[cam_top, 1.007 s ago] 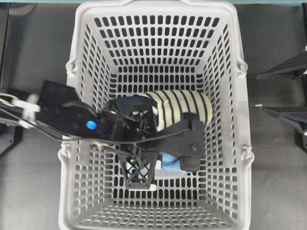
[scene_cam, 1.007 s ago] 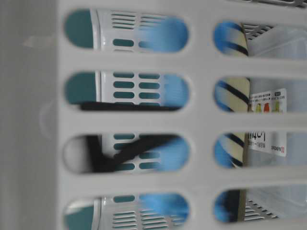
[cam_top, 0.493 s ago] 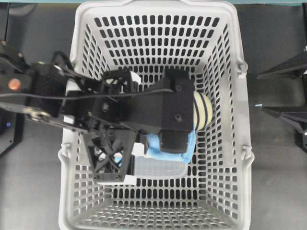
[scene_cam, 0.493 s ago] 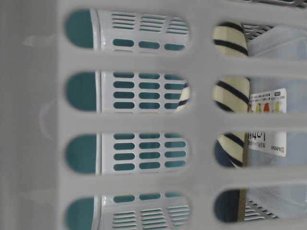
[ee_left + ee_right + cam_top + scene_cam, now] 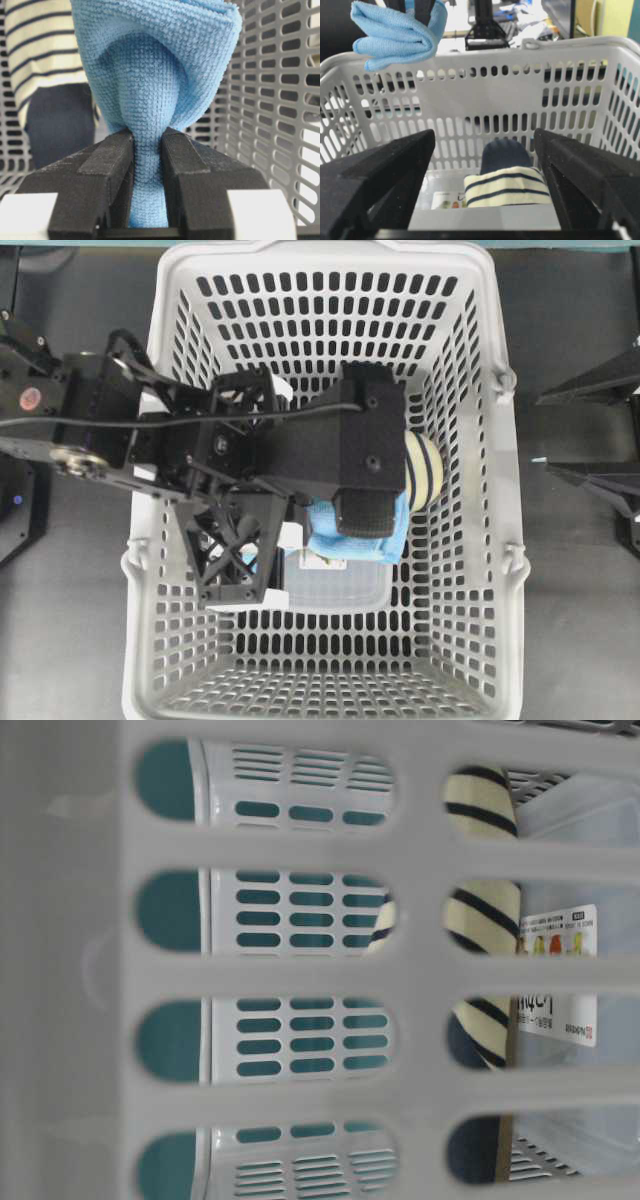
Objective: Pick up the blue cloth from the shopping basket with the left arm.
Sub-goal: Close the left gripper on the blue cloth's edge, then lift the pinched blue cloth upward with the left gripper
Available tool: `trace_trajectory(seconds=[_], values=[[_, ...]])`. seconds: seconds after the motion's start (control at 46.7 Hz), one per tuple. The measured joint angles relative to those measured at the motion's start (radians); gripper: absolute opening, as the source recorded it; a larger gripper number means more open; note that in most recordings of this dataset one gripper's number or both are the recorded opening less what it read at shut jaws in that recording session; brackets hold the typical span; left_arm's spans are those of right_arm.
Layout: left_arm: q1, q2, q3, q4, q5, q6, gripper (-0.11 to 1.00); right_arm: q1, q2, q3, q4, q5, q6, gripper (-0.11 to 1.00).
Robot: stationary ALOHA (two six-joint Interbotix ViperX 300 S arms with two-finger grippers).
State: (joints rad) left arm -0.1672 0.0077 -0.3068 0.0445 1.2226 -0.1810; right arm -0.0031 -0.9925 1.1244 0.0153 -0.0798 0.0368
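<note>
Left wrist view, left gripper (image 5: 146, 150) pinching blue cloth (image 5: 155, 65); right gripper (image 5: 485, 165) spread, dark tabletop (image 5: 580, 620)

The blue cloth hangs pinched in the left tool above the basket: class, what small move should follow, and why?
Probably hold still, tool shut. The blue cloth is clamped in the left tool and hangs above the shopping basket rim, already clear of it.

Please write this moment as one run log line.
left gripper: shut on light blue microfibre cloth | cloth: above grey slotted basket's rim | right gripper: open
</note>
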Motion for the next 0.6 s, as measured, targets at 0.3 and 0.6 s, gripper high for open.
trace_trajectory(seconds=[0.3,0.6], values=[[0.005,0.000,0.002,0.000,0.000,0.000,0.14,-0.003,-0.002,0.000,0.000,0.000,0.003,0.77],[0.006,0.002,0.002,0.000,0.000,0.000,0.14,-0.003,-0.005,0.000,0.000,0.002,0.003,0.77]])
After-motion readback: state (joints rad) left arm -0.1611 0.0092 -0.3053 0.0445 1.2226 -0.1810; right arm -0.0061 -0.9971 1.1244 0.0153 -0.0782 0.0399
